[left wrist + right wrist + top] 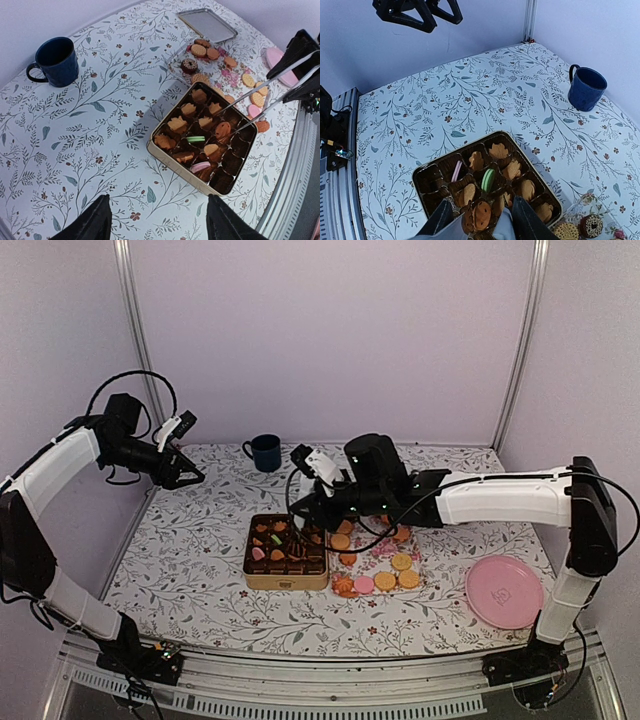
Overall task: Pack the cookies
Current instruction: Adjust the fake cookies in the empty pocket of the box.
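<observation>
The white table with a leaf-patterned cloth (pixel 200 570) carries everything. The right arm reaches over it to the middle, so that the right gripper (pixel 480 205) hangs directly above the box. Its jaws stand apart, and one round orange-brown biscuit (pixel 481 216) lies between them in a compartment. The gap looks wider than the biscuit, so I judge that it is not pinched. The left arm is lifted at the left side, well apart from the work, probably to leave space for the other arm. The left gripper (pixel 157 200) is partly open and holds nothing.

The large round pink plate (pixel 505 592) sits at the right near edge with nothing on it. The rectangular golden tin box (pixel 285 580) is in the middle, with a dark brown tray of small compartments inside, and its opening faces up for filling. The flat silver lid (pixel 207 24) lies apart behind the loose biscuits, so it does not block the box. The dark blue mug (pixel 266 452) stands upright at the back.

The cookies (pixel 385 580) are in two groups. Several lie loose on a thin sheet with pink flowers (pixel 220 75) just beside the box, within short reach of the right arm. Others are in the compartments: leaf-shaped golden ones (pixel 177 123), one green and one pink. Some compartments look empty, so the packing seems about half done.
</observation>
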Tool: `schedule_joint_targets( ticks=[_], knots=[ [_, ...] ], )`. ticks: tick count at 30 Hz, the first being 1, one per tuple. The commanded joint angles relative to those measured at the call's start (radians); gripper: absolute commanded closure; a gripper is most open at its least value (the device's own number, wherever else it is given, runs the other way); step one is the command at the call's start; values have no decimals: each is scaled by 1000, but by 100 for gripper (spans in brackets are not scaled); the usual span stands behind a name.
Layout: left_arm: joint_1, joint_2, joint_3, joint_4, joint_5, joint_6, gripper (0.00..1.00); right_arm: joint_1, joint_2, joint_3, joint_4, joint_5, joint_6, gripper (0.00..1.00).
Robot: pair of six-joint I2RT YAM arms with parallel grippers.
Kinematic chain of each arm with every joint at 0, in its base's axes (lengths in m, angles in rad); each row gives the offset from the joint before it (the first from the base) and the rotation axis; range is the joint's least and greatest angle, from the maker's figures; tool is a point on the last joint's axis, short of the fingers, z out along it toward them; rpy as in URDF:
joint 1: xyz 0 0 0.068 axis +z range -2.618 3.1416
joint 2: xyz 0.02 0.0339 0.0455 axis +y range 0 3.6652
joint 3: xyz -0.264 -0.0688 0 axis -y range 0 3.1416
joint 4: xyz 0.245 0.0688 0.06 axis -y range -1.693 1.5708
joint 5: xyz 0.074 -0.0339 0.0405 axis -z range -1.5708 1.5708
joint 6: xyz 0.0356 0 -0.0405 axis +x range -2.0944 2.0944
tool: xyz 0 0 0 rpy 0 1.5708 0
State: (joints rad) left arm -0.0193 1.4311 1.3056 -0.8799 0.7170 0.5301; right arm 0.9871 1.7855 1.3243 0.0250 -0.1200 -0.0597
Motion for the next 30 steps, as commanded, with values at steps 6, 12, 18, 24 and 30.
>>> schedule_joint_targets(
  ticks=[6,12,18,24,30],
  knots=[
    [9,-11,22,-8,6,-2,35,-4,-1,29,5,-70,17,69],
    [9,-10,25,-8,10,-2,35,-5,-45,12,9,-69,23,72],
    [9,-7,24,-8,9,-2,35,-2,-82,-4,9,-65,39,73],
    [9,-6,19,-6,15,-1,35,-13,-176,-66,1,43,44,72],
    [10,-15,-13,7,14,13,35,-48,-338,-223,-39,158,107,67]
  ],
)
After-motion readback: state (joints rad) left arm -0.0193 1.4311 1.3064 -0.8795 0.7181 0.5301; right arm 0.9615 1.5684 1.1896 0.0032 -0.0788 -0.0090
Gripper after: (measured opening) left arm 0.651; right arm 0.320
